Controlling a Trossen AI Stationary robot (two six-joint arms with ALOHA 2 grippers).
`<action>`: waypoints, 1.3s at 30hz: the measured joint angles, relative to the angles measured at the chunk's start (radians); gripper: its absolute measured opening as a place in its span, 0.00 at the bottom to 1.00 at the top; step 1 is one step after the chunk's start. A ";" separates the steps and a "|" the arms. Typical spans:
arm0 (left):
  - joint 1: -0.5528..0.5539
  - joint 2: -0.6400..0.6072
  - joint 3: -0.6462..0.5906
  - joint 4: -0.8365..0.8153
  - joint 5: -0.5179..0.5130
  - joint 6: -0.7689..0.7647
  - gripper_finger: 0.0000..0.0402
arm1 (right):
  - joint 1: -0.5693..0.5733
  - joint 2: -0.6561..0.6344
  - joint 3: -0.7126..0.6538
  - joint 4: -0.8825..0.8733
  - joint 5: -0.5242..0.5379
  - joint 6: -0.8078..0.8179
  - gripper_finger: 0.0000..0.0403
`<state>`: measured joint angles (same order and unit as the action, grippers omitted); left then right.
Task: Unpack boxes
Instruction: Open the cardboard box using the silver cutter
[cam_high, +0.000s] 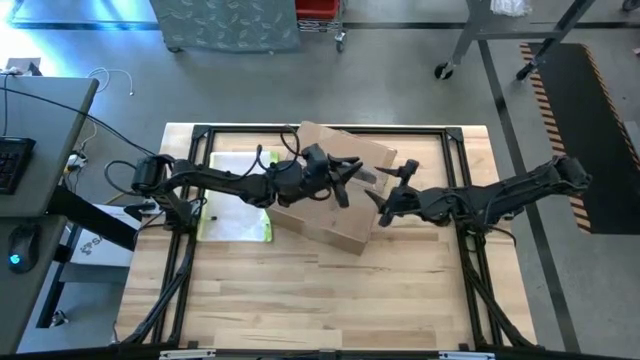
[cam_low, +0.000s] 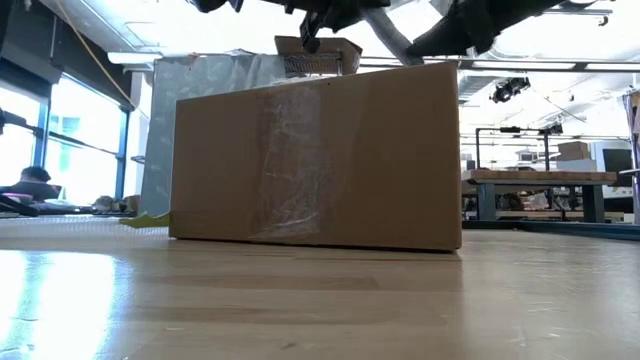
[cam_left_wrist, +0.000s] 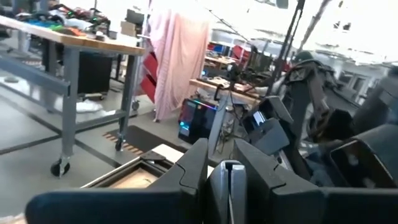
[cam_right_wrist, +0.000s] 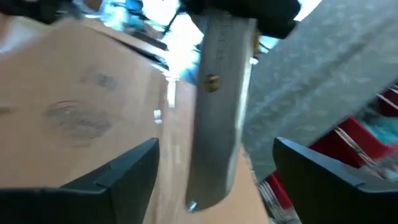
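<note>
The brown carton (cam_high: 330, 205) sits near the centre of the pale wooden table (cam_high: 300, 300) — the left gripper (cam_high: 345, 180), at its nine o'clock side, pinches a flat grey tool (cam_right_wrist: 217, 106). The right gripper (cam_high: 385, 205), at three o'clock, gapes wide. Workbenches (cam_low: 540, 180) fill the room behind.

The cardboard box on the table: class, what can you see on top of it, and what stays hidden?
Above the box, both grippers meet: left gripper pinching a flat grey tool, right gripper open. The box's contents stay hidden.
</note>
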<state>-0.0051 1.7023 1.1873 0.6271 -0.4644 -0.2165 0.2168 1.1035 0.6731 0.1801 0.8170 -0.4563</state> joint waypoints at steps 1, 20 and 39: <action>0.000 0.000 0.000 -0.002 -0.002 -0.005 0.11 | -0.004 0.017 0.000 0.025 0.018 -0.005 0.73; 0.005 0.000 0.000 -0.010 -0.004 -0.017 0.11 | -0.037 0.181 0.000 0.379 0.048 -0.126 0.29; 0.001 -0.180 0.001 -0.400 0.041 0.186 0.36 | -0.071 -0.143 0.397 -1.199 -0.313 0.853 0.28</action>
<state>-0.0045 1.5228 1.1881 0.2270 -0.4238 -0.0303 0.1462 0.9601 1.0698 -1.0189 0.5039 0.3964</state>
